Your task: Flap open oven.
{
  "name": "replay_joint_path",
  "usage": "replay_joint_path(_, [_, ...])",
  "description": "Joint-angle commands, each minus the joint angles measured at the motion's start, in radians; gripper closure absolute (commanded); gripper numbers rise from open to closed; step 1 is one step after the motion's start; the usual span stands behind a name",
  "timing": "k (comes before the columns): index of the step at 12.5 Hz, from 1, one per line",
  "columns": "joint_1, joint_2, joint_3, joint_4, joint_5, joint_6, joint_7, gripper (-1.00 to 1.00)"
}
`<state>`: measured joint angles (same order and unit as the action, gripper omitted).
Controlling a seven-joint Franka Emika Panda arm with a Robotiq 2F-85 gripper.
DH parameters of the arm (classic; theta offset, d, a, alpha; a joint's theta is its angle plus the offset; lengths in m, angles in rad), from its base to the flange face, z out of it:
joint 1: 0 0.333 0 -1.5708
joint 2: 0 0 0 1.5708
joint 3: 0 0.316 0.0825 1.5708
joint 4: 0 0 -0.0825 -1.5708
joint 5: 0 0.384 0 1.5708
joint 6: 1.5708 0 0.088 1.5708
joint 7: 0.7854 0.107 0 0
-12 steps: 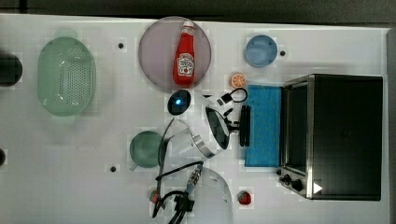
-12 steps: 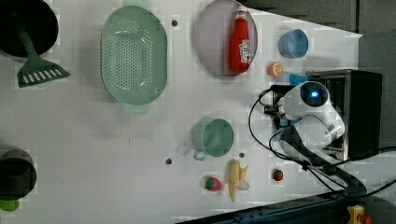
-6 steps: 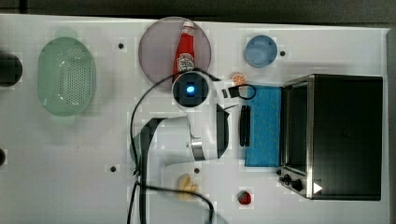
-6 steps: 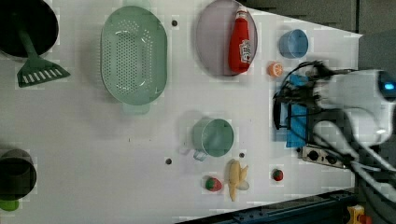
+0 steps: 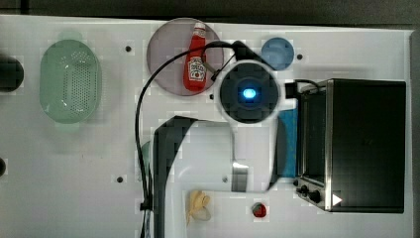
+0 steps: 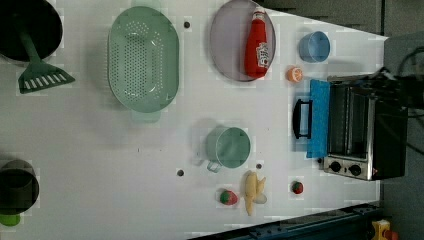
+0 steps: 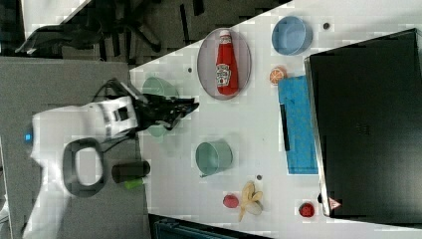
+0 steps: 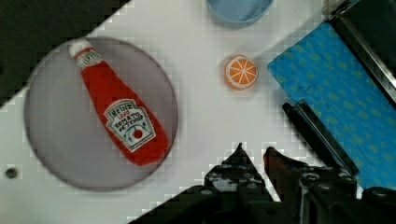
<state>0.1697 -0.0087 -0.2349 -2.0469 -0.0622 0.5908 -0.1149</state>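
Note:
The oven (image 5: 364, 144) stands at the top view's right, black-topped with a silver front. Its blue-tinted door (image 6: 319, 117) lies flapped down flat on the table, the black bar handle (image 6: 301, 118) at its outer edge. My arm's wrist (image 5: 247, 93) hangs over the table just beside the door and hides part of it. In the wrist view my gripper (image 8: 254, 151) is open by a narrow gap with nothing between the fingertips. It is above the table, apart from the door (image 8: 336, 93) and its handle (image 8: 317, 135). The right view shows my gripper (image 7: 191, 106) well away from the oven (image 7: 368, 124).
A ketchup bottle (image 5: 196, 67) lies on a grey plate (image 5: 166, 54). A blue bowl (image 5: 277, 52) and an orange slice (image 6: 294, 74) sit near the oven. A green colander (image 5: 69, 82), a green cup (image 6: 228, 146), a banana (image 6: 252, 190) and small red fruits (image 6: 297, 187) are also on the table.
In the top view the arm has risen from beside the door handle and swung toward the plate. In the left view it has slid off past the oven. The door stays down.

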Motion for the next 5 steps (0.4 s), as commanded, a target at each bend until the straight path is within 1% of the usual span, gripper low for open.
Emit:
replay_joint_path(1, [-0.006, -0.049, 0.003, 0.039, 0.02, -0.152, 0.146, 0.65])
replay_joint_path(5, [-0.005, -0.151, 0.007, 0.075, 0.02, -0.305, 0.164, 0.65])
